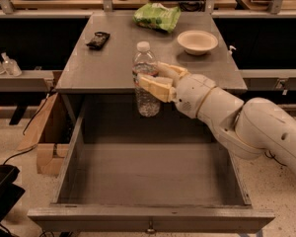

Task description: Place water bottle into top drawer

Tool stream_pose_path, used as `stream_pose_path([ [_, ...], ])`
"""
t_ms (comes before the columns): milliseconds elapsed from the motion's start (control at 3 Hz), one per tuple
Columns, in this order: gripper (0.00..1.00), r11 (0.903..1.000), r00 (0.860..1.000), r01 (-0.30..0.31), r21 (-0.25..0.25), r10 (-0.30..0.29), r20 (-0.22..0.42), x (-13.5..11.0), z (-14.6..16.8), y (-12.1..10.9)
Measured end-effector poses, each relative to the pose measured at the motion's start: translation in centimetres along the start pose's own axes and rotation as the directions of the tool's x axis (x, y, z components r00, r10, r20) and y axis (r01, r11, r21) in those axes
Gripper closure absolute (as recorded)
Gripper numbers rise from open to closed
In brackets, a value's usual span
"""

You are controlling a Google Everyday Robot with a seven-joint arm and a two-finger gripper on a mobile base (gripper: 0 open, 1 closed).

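Clearly the gripper (150,80), mid-frame, pinches the upright water bottle (148,103) from its right side; the open top drawer (148,181) lies directly beneath, toward the frame's bottom.

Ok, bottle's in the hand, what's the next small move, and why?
Probably lower it straight down, easing slightly toward the drawer front. The hand is shut on the water bottle, upright just past the front edge of the tabletop, over the back of the open top drawer, its base well above the drawer floor.
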State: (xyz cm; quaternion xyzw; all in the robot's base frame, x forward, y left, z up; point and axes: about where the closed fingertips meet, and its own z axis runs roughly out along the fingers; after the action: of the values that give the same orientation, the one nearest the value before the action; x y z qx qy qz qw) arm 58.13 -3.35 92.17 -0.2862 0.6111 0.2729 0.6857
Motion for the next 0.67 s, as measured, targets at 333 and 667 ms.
stream_pose_path([
  [333,1.0,1.0,1.0,0.0,-0.001,0.0,0.0,0.0,0.1,0.1],
  [667,1.0,0.9993,1.0,-0.007,-0.037,0.007,0.0,2.1,0.3,1.5],
])
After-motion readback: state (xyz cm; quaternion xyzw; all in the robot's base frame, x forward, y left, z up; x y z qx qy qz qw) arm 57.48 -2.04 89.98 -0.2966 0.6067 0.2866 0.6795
